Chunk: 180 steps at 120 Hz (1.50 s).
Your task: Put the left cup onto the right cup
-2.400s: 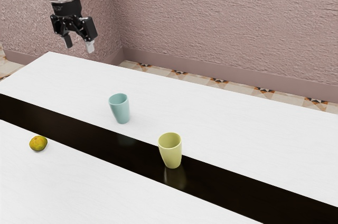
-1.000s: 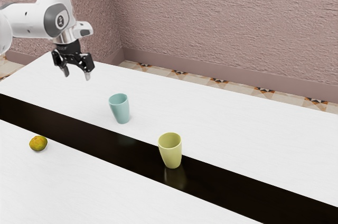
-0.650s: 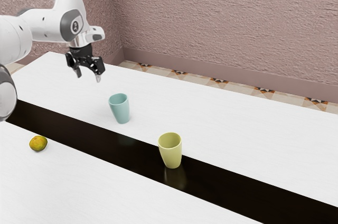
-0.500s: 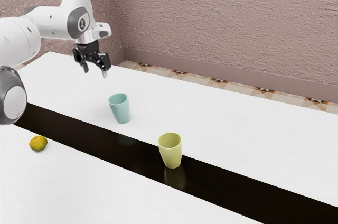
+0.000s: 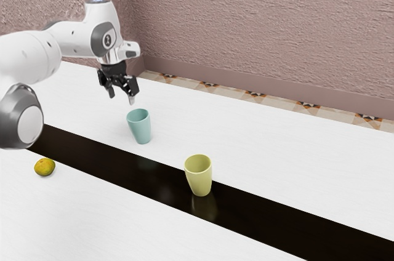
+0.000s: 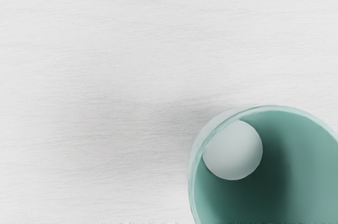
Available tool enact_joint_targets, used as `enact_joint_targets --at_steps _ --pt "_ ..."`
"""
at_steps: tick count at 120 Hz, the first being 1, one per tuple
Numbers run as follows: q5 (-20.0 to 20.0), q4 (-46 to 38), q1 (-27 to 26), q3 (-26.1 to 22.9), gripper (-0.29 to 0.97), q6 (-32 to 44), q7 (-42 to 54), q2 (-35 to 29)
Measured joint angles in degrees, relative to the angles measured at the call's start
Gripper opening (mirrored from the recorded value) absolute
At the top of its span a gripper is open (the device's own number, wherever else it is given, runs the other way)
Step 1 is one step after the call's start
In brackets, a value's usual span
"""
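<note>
A teal cup [image 5: 140,125] stands upright on the white table [image 5: 277,138], left of a yellow-green cup [image 5: 198,175] that stands on the table's dark stripe [image 5: 246,208]. My gripper [image 5: 123,96] hangs open just above and slightly behind the teal cup, its fingers pointing down and apart. From the hand camera I look down into the teal cup [image 6: 269,166], with its pale round bottom visible inside.
A small orange-yellow fruit [image 5: 44,167] lies on the near white strip at the exterior view's left. A pink wall and a tiled floor run behind the table's far edge.
My arm has swung down and toward the exterior view's right, bringing the open gripper from high at the left to just above the teal cup. The cups and fruit have not moved.
</note>
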Motion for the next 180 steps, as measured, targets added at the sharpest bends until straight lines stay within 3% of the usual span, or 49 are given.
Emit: enact_joint_targets --at_steps 68,180 --pt "-0.49 0.92 0.34 -0.64 0.65 2.16 2.87 5.14" --pt "-0.57 1.85 0.39 -2.10 0.01 4.23 3.95 6.21"
